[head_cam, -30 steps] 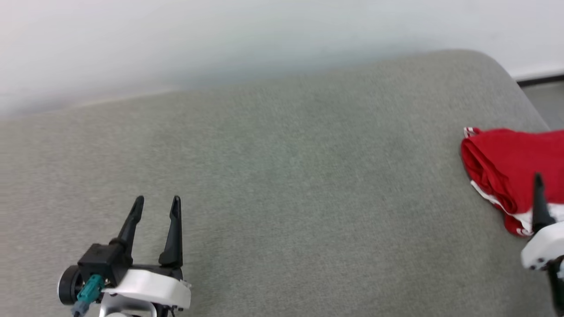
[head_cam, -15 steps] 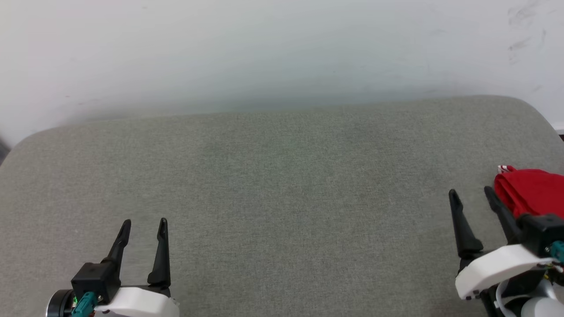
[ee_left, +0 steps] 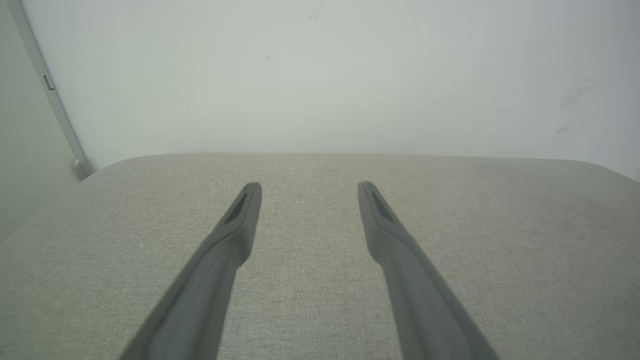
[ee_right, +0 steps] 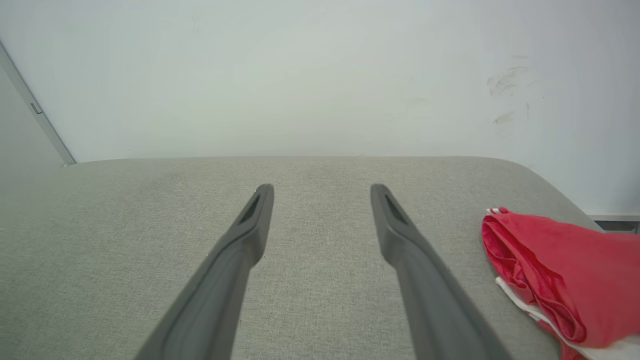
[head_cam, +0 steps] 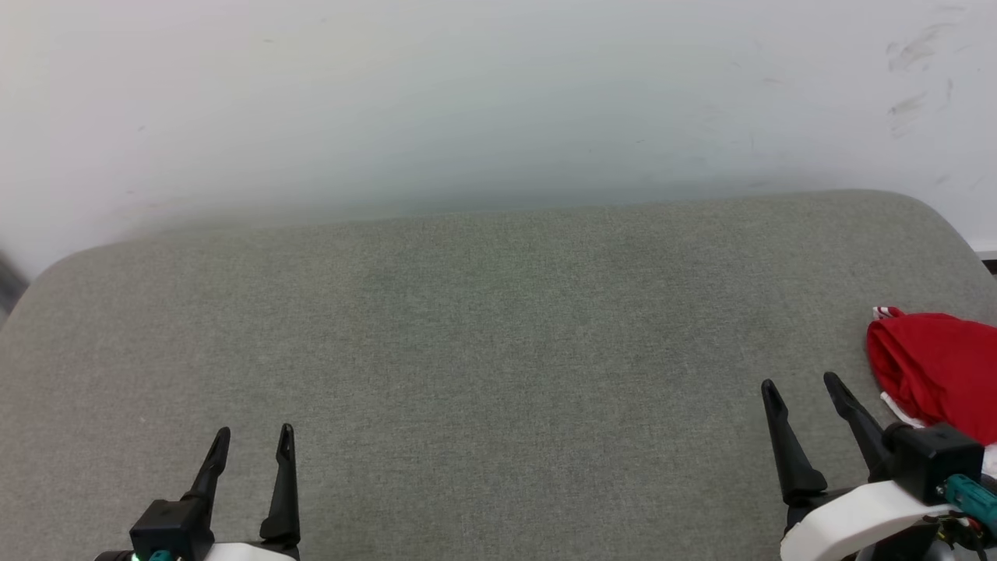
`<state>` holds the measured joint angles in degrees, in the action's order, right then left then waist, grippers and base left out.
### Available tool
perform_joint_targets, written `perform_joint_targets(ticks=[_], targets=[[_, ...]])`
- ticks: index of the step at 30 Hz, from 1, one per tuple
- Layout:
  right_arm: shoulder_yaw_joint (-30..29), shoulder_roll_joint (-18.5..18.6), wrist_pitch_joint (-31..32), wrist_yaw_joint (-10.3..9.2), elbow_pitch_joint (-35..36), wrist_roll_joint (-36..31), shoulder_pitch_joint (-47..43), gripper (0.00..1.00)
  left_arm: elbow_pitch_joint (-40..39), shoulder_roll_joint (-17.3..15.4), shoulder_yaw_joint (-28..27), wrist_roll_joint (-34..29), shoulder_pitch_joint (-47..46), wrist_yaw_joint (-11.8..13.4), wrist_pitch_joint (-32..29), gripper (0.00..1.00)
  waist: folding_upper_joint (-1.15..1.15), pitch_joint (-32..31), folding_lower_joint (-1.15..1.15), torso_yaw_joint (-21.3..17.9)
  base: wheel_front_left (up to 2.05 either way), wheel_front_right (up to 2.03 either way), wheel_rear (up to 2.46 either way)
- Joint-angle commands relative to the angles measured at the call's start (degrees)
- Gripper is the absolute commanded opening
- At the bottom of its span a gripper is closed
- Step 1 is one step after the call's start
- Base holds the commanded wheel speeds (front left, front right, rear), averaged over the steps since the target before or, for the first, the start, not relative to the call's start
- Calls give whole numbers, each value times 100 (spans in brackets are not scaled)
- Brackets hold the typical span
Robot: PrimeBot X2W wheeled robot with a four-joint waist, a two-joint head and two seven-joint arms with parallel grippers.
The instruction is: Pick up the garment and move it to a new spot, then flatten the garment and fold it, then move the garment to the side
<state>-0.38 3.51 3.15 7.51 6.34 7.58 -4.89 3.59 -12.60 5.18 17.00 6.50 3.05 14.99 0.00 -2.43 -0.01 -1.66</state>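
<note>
The folded red shirt (head_cam: pixel 938 366) lies at the right edge of the grey padded surface (head_cam: pixel 498 327), while the right end effector (head_cam: pixel 801 382) just beside it and the left end effector (head_cam: pixel 255 431) well apart stand released and empty, likely because the shirt is already set aside

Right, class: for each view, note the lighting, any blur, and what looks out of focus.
Head view: soft, even light, no hard shadows on the grey cushion; garment crisp. Left wrist view: left gripper hazy near the lens. Right wrist view: right gripper likewise hazy; garment sharper.
</note>
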Motion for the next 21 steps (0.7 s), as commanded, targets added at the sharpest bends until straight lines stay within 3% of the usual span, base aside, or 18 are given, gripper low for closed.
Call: perform_joint_targets(ticks=[1, 17, 18, 21], targets=[[18, -31, 14, -5, 45, -39, -63, 100, 12, 4, -13, -13, -9, -40, 26, 100, 0, 5, 1, 2, 0, 0, 0], [23, -66, 13, -5, 134, -63, 3, 100, 151, 118, -127, -129, -137, -202, 26, 100, 0, 80, 1, 2, 0, 0, 0], [21, -42, 18, 0, 115, -50, -6, 0, 152, 107, -124, -111, -90, -189, -1, 0, 0, 81, 1, 2, 0, 0, 0], [34, -43, 10, 0, -7, -19, -48, 0, 288, 167, -111, -80, -46, -207, -32, 0, 0, 84, 1, 4, 0, 0, 0]])
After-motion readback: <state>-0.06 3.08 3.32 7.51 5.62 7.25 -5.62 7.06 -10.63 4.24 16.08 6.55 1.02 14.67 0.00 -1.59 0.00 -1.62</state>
